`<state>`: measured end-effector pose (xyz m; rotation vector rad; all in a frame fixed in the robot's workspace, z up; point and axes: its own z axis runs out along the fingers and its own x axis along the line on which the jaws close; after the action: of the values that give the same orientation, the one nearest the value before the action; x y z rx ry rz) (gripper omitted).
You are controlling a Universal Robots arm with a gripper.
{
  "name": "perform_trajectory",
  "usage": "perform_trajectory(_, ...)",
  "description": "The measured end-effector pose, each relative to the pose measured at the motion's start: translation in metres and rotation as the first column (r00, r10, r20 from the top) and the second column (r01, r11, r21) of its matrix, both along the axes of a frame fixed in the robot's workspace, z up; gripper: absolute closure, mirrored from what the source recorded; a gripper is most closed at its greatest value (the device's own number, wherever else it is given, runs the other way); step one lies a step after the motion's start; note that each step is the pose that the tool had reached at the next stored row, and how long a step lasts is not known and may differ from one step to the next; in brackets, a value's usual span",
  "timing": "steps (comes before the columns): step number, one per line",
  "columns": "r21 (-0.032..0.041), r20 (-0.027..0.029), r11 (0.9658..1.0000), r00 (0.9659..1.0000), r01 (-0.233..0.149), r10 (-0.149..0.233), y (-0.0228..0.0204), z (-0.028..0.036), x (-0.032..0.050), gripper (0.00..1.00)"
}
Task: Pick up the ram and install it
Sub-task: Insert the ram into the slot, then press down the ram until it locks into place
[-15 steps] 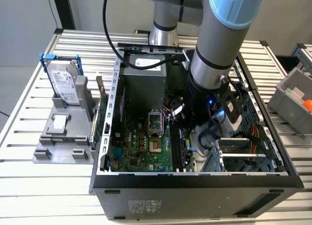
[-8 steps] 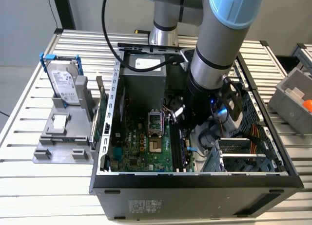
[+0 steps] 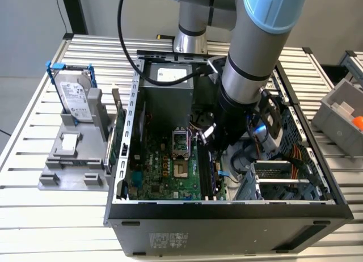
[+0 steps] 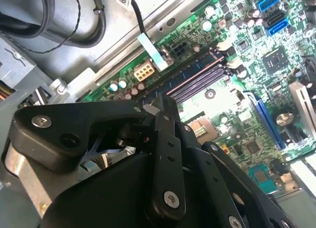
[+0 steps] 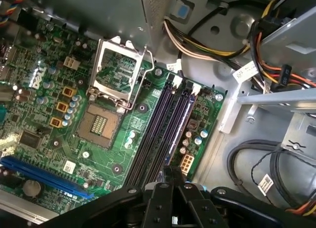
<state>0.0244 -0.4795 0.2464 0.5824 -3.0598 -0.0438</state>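
Hovering over the motherboard (image 5: 59, 104), my hand (image 5: 173, 181) pinches the ram (image 5: 174, 172) shut, its length running along the slots (image 5: 160, 129).

We see an open computer case (image 3: 227, 211) standing on the desk (image 3: 34, 131), with the motherboard (image 3: 164, 165) lying flat inside it. Beside the case, toward the exterior view's left, a holder (image 3: 71, 160) carries an upright hard drive (image 3: 76, 94). The arm reaches down into the case, its end effector (image 5: 170, 181) over the memory slots (image 5: 160, 132).
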Motion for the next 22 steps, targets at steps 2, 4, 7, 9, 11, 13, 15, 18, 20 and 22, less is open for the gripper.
perform_trajectory(2, 0.0000, 0.0000, 0.9999, 0.9999, -0.013, 0.013, 0.0000, 0.0000, 0.0000, 1.00)
perform_trajectory(4, 0.0000, 0.0000, 0.9997, 0.9997, -0.026, 0.026, 0.0000, 0.0000, 0.0000, 1.00)
perform_trajectory(7, 0.0000, 0.0000, 0.9990, 0.9990, -0.045, 0.045, 0.0000, 0.0000, 0.0000, 1.00)
perform_trajectory(9, 0.0000, 0.0000, 0.9983, 0.9983, -0.058, 0.058, 0.0000, 0.0000, 0.0000, 1.00)
perform_trajectory(11, 0.0000, 0.0000, 0.9975, 0.9975, -0.071, 0.071, 0.0000, 0.0000, 0.0000, 1.00)
perform_trajectory(13, 0.0001, 0.0000, 0.9965, 0.9965, -0.084, 0.084, 0.0000, 0.0000, 0.0000, 1.00)
perform_trajectory(15, 0.0002, 0.0000, 0.9951, 0.9951, -0.099, 0.099, 0.0000, 0.0001, 0.0000, 1.00)
perform_trajectory(18, 0.0008, 0.0000, 0.9919, 0.9919, -0.127, 0.127, 0.0000, 0.0001, 0.0000, 1.00)
perform_trajectory(20, 0.0009, 0.0001, 0.9894, 0.9894, -0.145, 0.145, 0.0000, 0.0000, 0.0000, 1.00)
perform_trajectory(22, 0.0012, 0.0001, 0.9864, 0.9864, -0.164, 0.164, 0.0000, 0.0000, 0.0000, 1.00)
